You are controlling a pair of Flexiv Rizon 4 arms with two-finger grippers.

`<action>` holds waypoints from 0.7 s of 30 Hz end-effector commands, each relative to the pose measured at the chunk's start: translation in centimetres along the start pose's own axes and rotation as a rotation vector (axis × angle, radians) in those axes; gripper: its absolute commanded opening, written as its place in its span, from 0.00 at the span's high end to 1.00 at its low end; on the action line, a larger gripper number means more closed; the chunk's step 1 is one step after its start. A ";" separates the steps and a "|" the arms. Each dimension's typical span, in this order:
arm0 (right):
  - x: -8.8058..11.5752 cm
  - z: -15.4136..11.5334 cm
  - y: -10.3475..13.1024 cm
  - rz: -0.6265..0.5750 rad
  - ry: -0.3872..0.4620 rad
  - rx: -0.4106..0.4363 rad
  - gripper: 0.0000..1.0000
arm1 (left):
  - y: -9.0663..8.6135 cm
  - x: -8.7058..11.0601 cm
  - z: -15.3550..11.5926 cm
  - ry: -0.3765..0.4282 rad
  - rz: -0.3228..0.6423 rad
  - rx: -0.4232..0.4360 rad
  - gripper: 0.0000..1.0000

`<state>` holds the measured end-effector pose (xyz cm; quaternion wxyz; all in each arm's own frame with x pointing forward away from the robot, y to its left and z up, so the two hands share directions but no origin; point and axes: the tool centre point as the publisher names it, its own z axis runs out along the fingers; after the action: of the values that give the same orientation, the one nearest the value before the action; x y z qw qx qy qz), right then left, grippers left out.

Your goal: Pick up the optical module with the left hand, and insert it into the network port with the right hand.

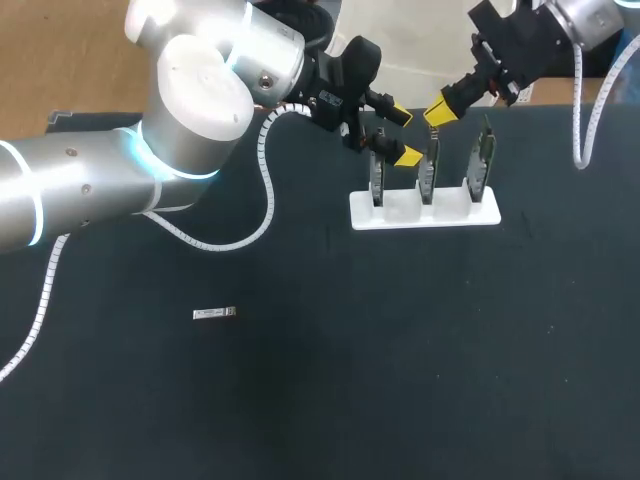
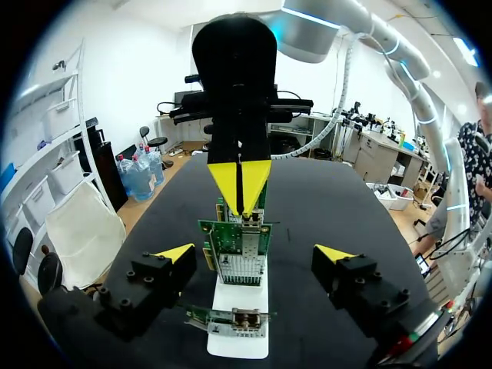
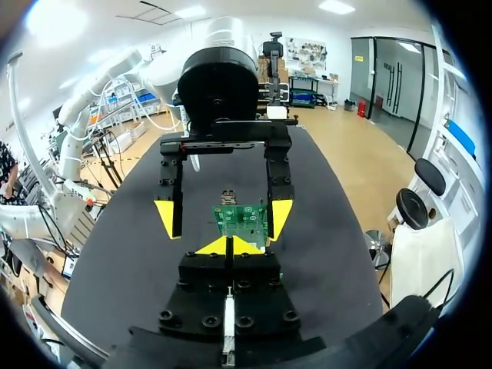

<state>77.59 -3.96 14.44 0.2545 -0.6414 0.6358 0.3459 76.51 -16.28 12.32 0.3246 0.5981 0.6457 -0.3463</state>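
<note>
My left gripper (image 1: 404, 134) hangs just over the white plastic stand (image 1: 450, 216) with its yellow fingertips (image 2: 175, 252) spread wide. In the left wrist view, the row of three upright green circuit boards (image 2: 234, 244) shows between them, untouched. My right gripper (image 1: 440, 111) sits opposite it above the boards, its yellow tips pressed together. The two grippers are near each other, so room there is tight. The small silver optical module (image 1: 215, 314) lies flat on the dark table (image 1: 420, 380), well apart from both grippers and the stand, with open surface on every side. The left arm's white coiled cable (image 1: 262, 195) droops to the table between the module and the stand.
</note>
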 end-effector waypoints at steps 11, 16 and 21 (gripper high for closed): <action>0.7 0.6 0.2 0.022 -0.007 -0.005 1.00 | -0.1 0.0 0.0 0.001 0.000 -0.002 0.00; 1.0 0.6 0.3 0.032 -0.010 -0.002 1.00 | -0.1 0.0 0.0 0.001 0.000 -0.002 0.00; 1.2 0.7 0.3 0.038 -0.012 -0.001 1.00 | -0.1 0.0 0.0 0.001 0.000 -0.002 0.00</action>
<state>77.34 -4.09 14.02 0.2493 -0.6282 0.6460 0.3549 76.50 -16.28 12.32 0.3246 0.5981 0.6457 -0.3463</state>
